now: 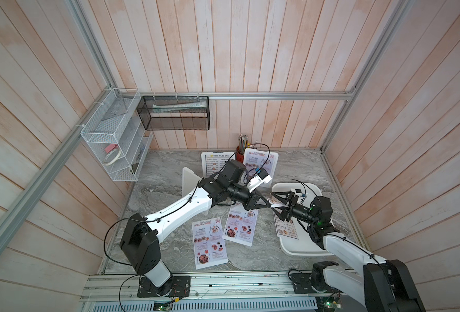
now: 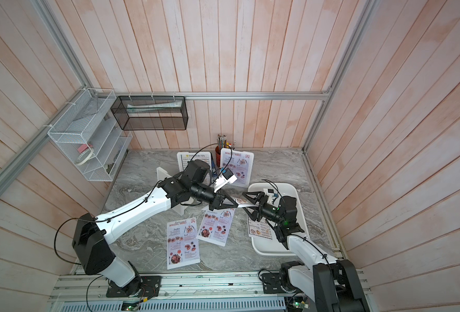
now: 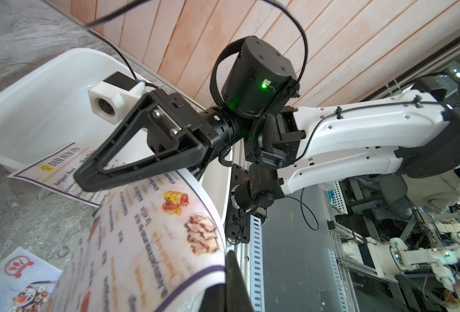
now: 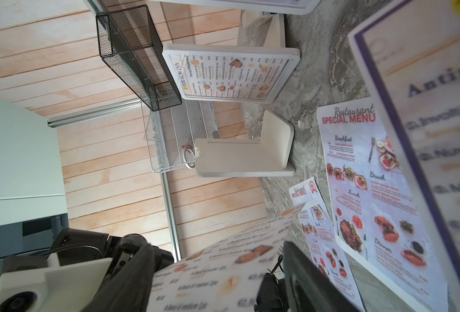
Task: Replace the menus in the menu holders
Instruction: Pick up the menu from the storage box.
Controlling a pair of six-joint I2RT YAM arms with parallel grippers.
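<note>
Grey marble counter (image 1: 169, 173) lies below a risky handover. Our left claw (image 1: 269, 206) is pinched tight on a curling DIM SUM INN menu (image 3: 156, 229), held in mid-air at the tray (image 1: 301, 250) edge. Our right claw (image 2: 246, 203) stands spread around its far end. We judge that an early release drops the sheet and a double pull tears it.

We count one tray, three menu holders (image 1: 215, 163) with one empty, three SPECIAL MENU sheets (image 1: 210, 243) and three DIM SUM INN.

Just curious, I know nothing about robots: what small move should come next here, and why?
Probably the right gripper closes: its open jaws straddle the free end of the DIM SUM INN menu, which the shut left gripper holds in mid-air.
</note>
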